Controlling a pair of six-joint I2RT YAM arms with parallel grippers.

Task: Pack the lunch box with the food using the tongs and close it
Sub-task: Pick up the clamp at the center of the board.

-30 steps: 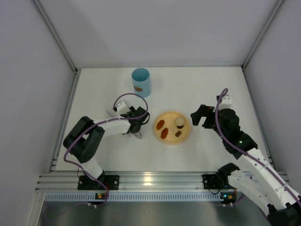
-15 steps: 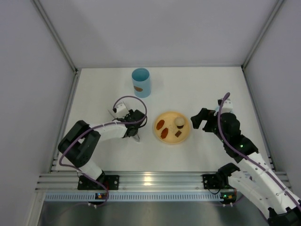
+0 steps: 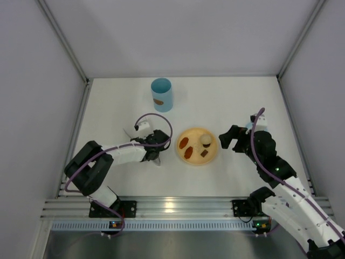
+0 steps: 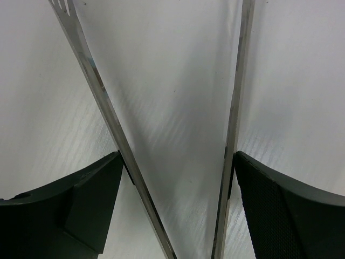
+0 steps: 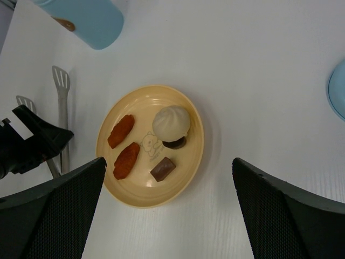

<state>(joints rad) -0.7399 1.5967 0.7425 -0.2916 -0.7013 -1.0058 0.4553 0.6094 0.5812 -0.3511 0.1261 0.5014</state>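
While the left gripper clasps both arms of the tongs, the right gripper hangs spread above the plate. The caption of its printed bear is unreadably small.

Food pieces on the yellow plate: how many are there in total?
5, all on the plate: far oval and near oval on the left arm's side, cream bun, brown chunk beside it. The fifth, a dark brown piece, is partly hidden under the bun.
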